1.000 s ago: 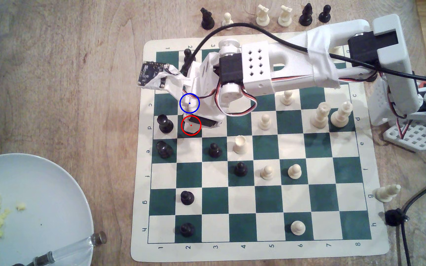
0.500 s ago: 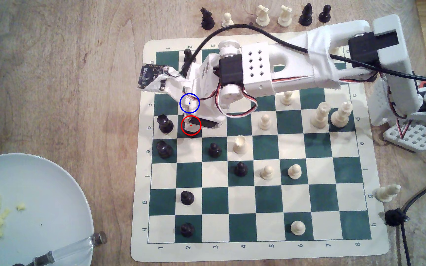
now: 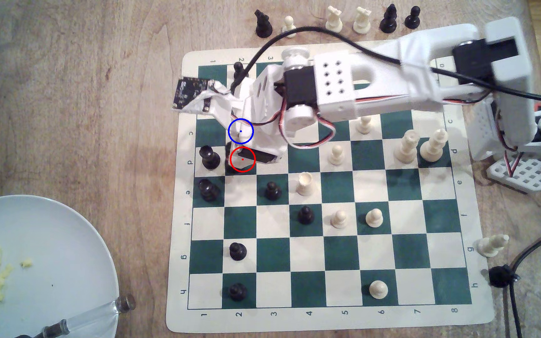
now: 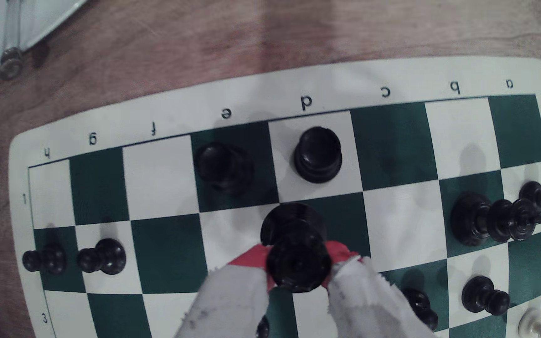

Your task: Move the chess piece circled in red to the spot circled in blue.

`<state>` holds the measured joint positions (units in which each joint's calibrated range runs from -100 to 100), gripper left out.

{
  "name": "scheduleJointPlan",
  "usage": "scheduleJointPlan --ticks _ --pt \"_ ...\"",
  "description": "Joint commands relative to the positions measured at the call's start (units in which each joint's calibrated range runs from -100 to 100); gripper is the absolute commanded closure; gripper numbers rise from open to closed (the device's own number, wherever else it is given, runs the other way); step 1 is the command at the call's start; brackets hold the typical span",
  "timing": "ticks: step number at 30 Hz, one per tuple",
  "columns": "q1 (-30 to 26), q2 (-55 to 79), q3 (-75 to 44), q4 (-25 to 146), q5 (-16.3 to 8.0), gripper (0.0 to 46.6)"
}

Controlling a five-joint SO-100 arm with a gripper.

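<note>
Wrist view shows the end effector [image 4: 298, 269] pinching the chess piece [image 4: 297, 256] between its two white-wrapped fingers [image 4: 233, 299] with red tips. The piece is over the green square of the d file, next to another black piece [image 4: 318, 154] on d1. From the exterior view, the arm hides the spot [image 3: 241, 131], and a grey plate [image 3: 67, 243] lies on the wooden surface [image 3: 83, 97] at the exterior view's left.

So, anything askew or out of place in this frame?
Yes. A white chess piece stands upright on the table by the board's g edge, at the exterior view's right. A plate with food crumbs sits beside the board. The gripper grips the black chess piece normally.
</note>
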<state>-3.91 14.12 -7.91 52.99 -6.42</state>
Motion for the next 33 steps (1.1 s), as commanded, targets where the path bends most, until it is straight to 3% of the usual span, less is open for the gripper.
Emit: scheduleJointPlan --ticks 1,11,33 --pt "0.51 -10.89 0.75 -0.08 0.49 41.6" --pt "4.65 -13.10 7.73 -3.44 1.66 41.6" --pt "7.86 -2.06 5.91 -7.04 3.27 41.6"
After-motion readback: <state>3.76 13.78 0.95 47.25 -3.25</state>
